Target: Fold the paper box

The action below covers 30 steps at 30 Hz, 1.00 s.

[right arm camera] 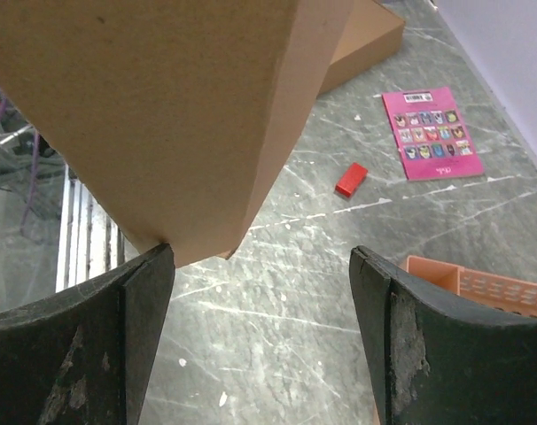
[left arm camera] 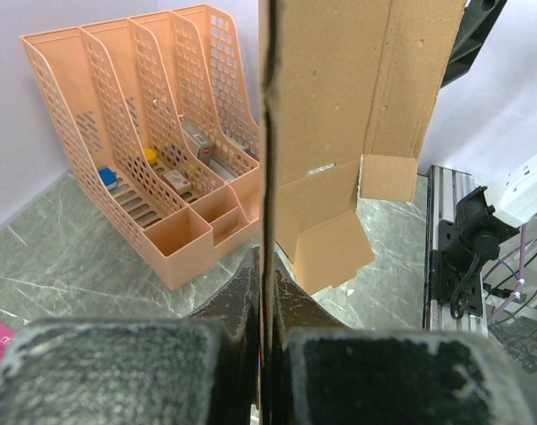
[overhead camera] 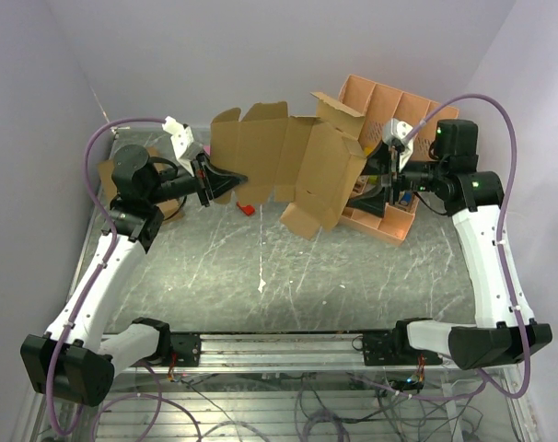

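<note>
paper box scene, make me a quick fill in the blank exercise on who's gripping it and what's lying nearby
1. The left end effector is ____ on the edge of the paper box.
2. The right end effector has its jaws ____, and they grip nothing.
3. The small block lying beside the pink booklet is ____ in colour.

Missing words: shut; open; red
</note>
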Available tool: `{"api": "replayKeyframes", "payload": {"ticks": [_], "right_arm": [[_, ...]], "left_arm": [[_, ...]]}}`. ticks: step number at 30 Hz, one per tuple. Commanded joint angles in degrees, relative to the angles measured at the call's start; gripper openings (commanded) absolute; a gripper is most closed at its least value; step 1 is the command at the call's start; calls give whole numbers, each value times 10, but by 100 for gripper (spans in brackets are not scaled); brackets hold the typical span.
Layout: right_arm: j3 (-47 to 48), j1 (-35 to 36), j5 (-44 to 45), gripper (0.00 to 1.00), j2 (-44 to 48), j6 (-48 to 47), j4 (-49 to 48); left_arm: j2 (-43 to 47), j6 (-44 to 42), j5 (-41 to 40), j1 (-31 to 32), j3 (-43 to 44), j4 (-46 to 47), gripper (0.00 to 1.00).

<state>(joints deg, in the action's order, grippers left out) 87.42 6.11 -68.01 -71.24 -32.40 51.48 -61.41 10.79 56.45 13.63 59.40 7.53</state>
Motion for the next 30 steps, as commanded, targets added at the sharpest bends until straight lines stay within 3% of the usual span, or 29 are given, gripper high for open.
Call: {"api": "replayKeyframes", "payload": {"ticks": [1, 7, 14, 17, 21, 30], "right_arm": [[4, 0, -41, 78, -17, 20, -27], [-9, 3, -61, 78, -16, 76, -80], [-71, 6, -38, 77, -1, 212, -230], [-59, 6, -40, 78, -6, 187, -196], [-28, 4, -53, 80, -1, 64, -77], [-37, 3, -49, 82, 16, 44, -56]], "left_arm": [[6, 20, 31, -6, 1, 36, 7], [4, 27, 37, -6, -5, 46, 7], [-1, 88, 57, -5, -25, 125, 7], [2, 48, 38, -5, -11, 59, 7], [-11, -29, 1, -6, 29, -66, 7], [-17, 6, -1, -7, 22, -11, 7]]}}
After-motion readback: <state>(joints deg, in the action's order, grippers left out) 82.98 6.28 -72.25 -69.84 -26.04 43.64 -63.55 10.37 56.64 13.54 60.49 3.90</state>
